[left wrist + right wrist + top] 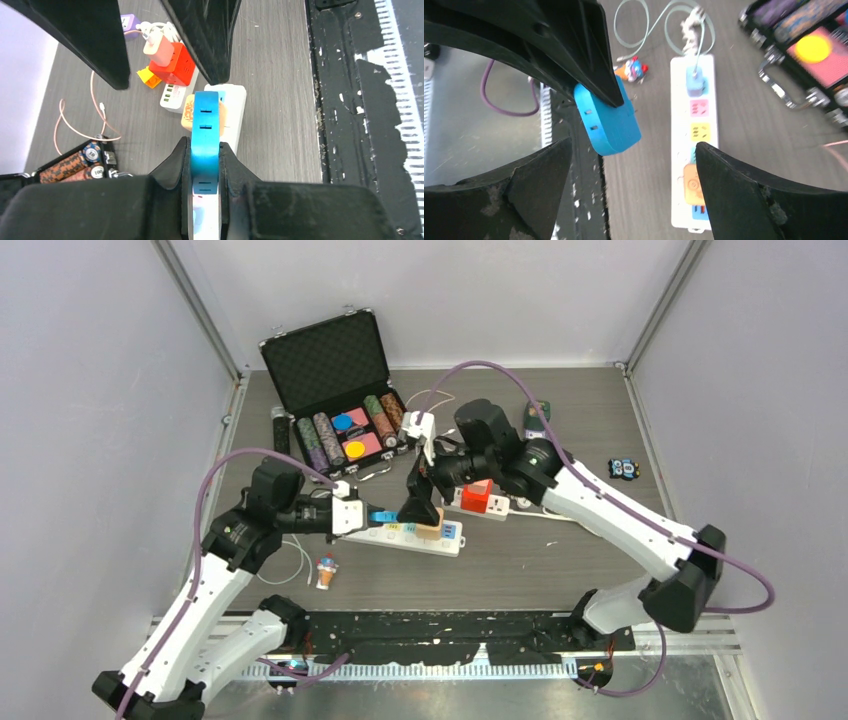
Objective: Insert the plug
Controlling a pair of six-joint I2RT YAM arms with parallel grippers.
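left pincer (205, 157) clamped on the blue plug (206, 125), gripping its flat sides; plug held over the left part of the white power strip (455, 536) on the table (560, 570); it does not touch the strip; right pincer (420, 505) spread wide, empty, hanging just beside the plug; tan plug (189, 107) seated in the strip

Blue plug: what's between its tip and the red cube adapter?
A tan plug seated in the white power strip, with the right gripper hanging open high above it. Left wrist view shows the plug; top view shows the gripper.
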